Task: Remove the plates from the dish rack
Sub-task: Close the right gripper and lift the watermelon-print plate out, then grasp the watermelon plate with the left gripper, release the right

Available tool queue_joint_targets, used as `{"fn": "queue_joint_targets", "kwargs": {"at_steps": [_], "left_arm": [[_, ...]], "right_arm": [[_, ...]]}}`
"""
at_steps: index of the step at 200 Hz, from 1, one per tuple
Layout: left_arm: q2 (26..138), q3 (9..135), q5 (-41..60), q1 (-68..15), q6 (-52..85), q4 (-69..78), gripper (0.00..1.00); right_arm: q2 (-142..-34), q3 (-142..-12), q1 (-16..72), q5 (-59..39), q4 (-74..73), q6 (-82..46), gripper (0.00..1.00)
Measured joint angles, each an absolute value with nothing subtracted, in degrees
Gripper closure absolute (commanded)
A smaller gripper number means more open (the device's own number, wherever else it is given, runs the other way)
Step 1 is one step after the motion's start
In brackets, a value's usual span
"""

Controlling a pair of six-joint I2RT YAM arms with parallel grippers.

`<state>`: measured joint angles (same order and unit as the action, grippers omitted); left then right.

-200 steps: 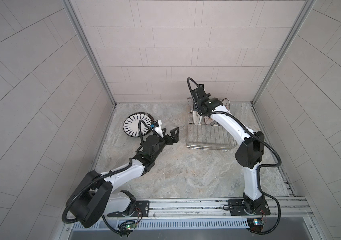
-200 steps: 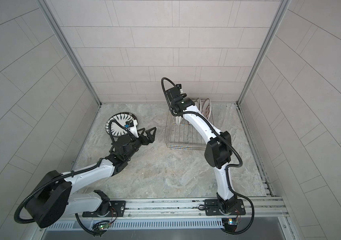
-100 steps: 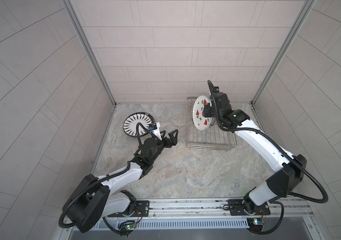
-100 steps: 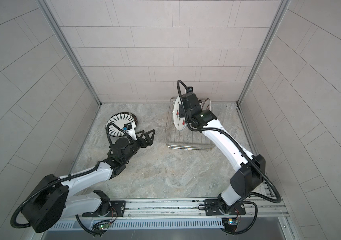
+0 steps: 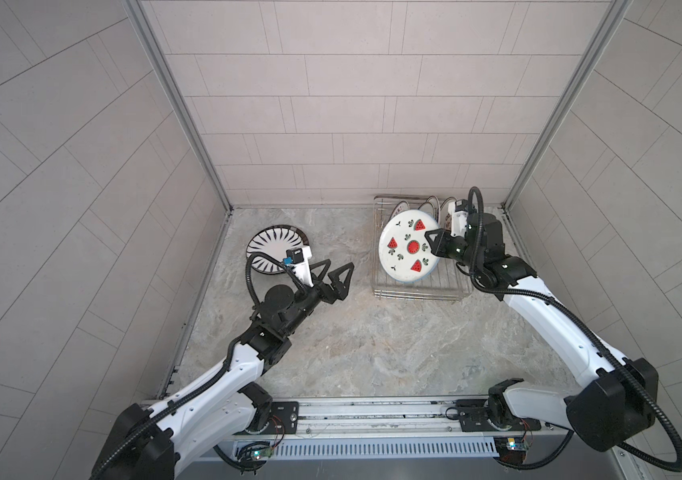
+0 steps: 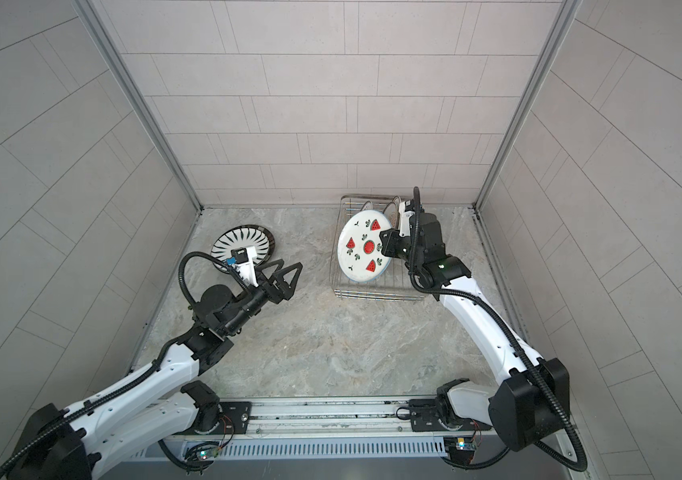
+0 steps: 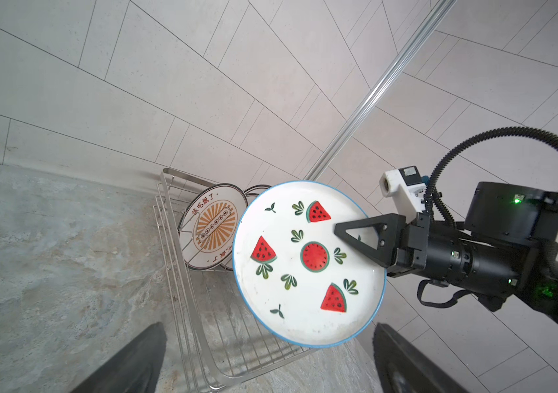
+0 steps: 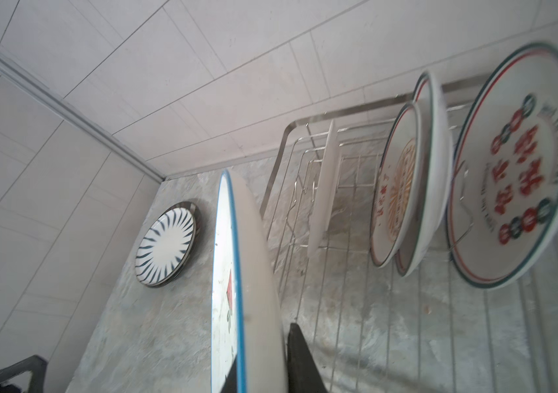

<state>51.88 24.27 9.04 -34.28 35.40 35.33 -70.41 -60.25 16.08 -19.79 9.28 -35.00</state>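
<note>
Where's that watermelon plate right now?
In both top views the watermelon plate is on the right, held on edge over the dish rack by the right end effector.

Plates: at least six. Dish rack point(image 5: 414, 293): one, holding four: sunburst plate point(image 7: 209, 228), red-character plate point(image 8: 526, 170), one partly hidden plate point(image 8: 436, 163), one plate seen edge-on. Outside it: one watermelon plate point(image 5: 408, 247), one dark-rimmed plate point(image 5: 266, 249). Grippers: two, left gripper point(image 5: 340, 264) and right gripper point(image 5: 429, 237).

We see a flat plate point(image 5: 266, 246) on the worktop point(image 5: 372, 345) left of the dish rack point(image 5: 414, 294), a raised plate point(image 5: 401, 257) above the rack, and standing plates point(image 8: 522, 170) at its back.
</note>
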Motion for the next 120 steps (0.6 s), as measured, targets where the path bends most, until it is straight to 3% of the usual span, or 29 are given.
{"fn": "queue_joint_targets", "kwargs": {"at_steps": [55, 120], "left_arm": [[53.71, 22.0, 10.33, -34.54, 39.97, 38.15, 0.0], [64.84, 22.04, 14.15, -35.03, 48.03, 46.33, 0.0]], "right_arm": [[-69.06, -52.45, 15.4, -31.62, -1.41, -42.3, 0.91], [-69.97, -47.68, 15.09, -38.72, -13.34, -48.6, 0.92]]}}
